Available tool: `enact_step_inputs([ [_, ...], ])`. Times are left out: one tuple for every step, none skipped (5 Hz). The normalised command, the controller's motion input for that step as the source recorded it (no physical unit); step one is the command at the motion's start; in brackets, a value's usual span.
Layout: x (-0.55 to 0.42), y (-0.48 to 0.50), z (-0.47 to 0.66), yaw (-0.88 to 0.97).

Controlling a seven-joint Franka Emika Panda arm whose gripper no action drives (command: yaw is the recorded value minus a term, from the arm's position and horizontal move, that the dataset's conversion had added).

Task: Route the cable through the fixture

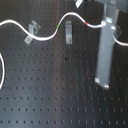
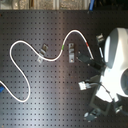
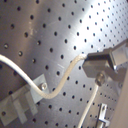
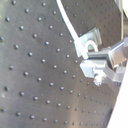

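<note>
Mid-routing here. Looks like the gripper [image 1: 105,23] is clamped shut on the cable [image 1: 47,38] just past the red band [image 1: 89,23]. Hard to be sure from outside, but in the first wrist view the cord runs straight into the finger block.

Where the cable sits: comes in from the first exterior view's left, drapes over or beside the left clip [image 1: 31,32], sags, climbs to the green band [image 1: 61,23], arches over the middle clip [image 1: 68,33] without dropping into it, then comes down to the red band and the gripper on the first exterior view's right. So not yet seated in that middle clip, going by these shots.

Tips for doing this bit well:
- Keep the grip firm but low to the board [image 1: 50,95], so the cord comes down into the slot rather than riding over the top.
- Pull gently along the line of the clip opening, with no sideways yank, or the slack just flops out of the left clip.
- Watch the arch by the green band. Plenty of loose cord there, likely to spring.

Materials: thin white cord, smooth and floppy, clearly holding soft curves. Small bent clips, clear or pale metal, shiny, with upright tabs. Matte black board with a regular grid of holes. Boxy grey metal fingers.
</note>
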Motion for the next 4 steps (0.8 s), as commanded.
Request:
enact_step_inputs([
  [0.181,-0.62,0.0,-0.42],
  [0.388,-0.273,-0.01,-0.46],
  [0.41,0.358,-0.01,-0.22],
  [0.22,0.63,0.09,-0.21],
])
